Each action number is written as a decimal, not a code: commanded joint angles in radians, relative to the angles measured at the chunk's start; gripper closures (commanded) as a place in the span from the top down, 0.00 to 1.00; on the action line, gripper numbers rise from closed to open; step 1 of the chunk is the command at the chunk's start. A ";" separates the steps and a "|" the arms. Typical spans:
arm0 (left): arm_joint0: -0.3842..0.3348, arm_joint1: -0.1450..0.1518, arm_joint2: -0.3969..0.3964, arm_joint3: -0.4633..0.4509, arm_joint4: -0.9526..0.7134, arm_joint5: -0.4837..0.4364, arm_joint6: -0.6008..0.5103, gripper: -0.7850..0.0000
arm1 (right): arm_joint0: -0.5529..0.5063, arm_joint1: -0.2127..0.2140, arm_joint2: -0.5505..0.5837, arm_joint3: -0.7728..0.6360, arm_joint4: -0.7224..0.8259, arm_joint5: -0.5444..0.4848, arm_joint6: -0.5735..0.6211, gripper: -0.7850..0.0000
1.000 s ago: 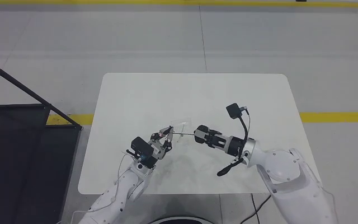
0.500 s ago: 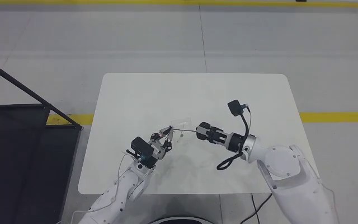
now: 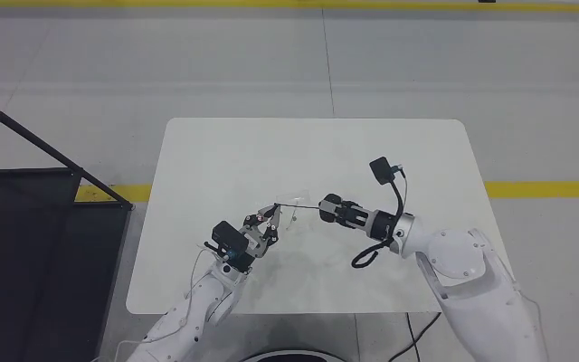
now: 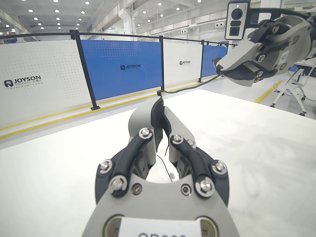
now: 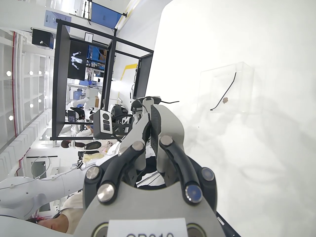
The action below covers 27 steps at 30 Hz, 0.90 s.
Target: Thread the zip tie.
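A thin black zip tie is stretched above the white table between both grippers. My left gripper is shut on one end; in the left wrist view a small black head pokes out above its closed fingertips, and the strap runs off to my right gripper. My right gripper is shut on the other end. In the right wrist view a short black tip sticks out past that gripper.
A small clear box stands on the table just beyond the grippers, with a loose black tie and a small brownish scrap in it. It shows faintly in the top view. A black frame stands off the table's left side.
My right gripper has moved slightly away from the robot, taking its end of the zip tie with it. The left arm has kept still.
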 commanded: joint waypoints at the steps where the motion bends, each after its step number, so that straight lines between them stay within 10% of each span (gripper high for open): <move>1: 0.000 0.000 0.000 0.000 0.000 0.000 0.000 0.00 | 0.001 0.000 -0.001 0.001 -0.002 0.001 0.003 0.00; 27: 0.000 0.000 0.000 0.000 0.000 0.000 0.000 0.00 | 0.029 -0.001 -0.027 0.010 -0.011 0.026 0.017 0.00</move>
